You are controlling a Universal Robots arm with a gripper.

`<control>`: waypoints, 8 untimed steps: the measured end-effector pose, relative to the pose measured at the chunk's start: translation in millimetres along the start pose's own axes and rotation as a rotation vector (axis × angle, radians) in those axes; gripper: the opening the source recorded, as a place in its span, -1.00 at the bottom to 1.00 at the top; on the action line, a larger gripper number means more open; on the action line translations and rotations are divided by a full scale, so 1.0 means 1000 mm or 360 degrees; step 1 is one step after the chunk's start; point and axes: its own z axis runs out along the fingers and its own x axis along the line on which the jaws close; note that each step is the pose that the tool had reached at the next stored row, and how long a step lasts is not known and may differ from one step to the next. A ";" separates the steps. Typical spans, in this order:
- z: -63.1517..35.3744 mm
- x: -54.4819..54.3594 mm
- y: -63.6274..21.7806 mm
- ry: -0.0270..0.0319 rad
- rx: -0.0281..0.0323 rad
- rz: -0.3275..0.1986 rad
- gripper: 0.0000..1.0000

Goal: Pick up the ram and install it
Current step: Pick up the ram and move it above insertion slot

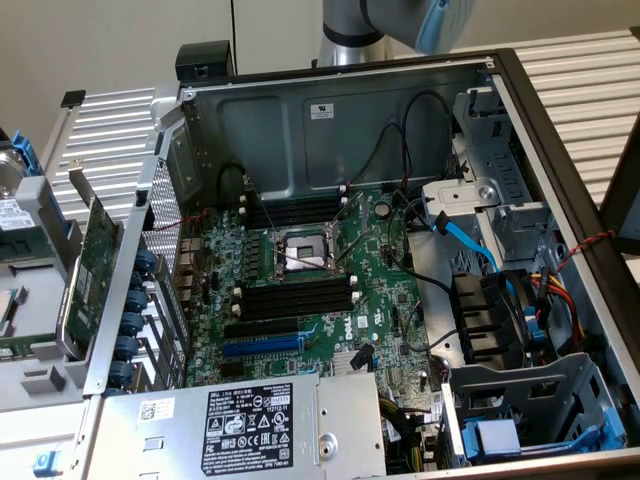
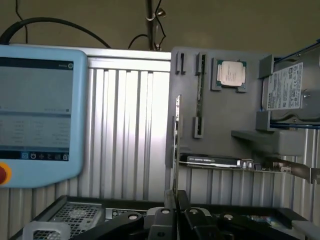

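In the wrist view my gripper (image 2: 175, 199) is shut on the ram (image 2: 176, 145), a thin stick seen edge-on that rises straight up from between the black fingertips. Behind it stands a grey parts holder (image 2: 225, 115). In the exterior view the open computer case (image 1: 330, 110) lies with its green motherboard (image 1: 300, 330) facing up. The board has black memory slots with white end clips above (image 1: 295, 212) and below (image 1: 295, 297) the processor socket (image 1: 300, 255). The arm's grey and blue joint (image 1: 400, 20) hangs above the case's back wall.
The grey holder carries a processor (image 2: 230, 74), a hard drive (image 2: 290, 90) and a flat expansion card (image 2: 210, 161). A teach pendant (image 2: 35, 115) stands beside it. In the case, a blue data cable (image 1: 470, 245), black fans (image 1: 495, 320) and the power supply (image 1: 250, 420) surround the board. A green card (image 1: 95, 270) leans outside.
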 end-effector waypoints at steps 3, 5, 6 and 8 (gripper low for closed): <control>-0.0092 0.000 -0.0064 -0.00002 -0.00158 -0.0006 -0.74; -0.0143 0.000 -0.0092 -0.00005 -0.00274 -0.0013 -0.74; -0.0159 0.000 -0.0110 -0.00007 -0.00314 -0.0016 -0.74; -0.0175 0.001 -0.0170 0.00013 -0.00401 -0.0018 -0.74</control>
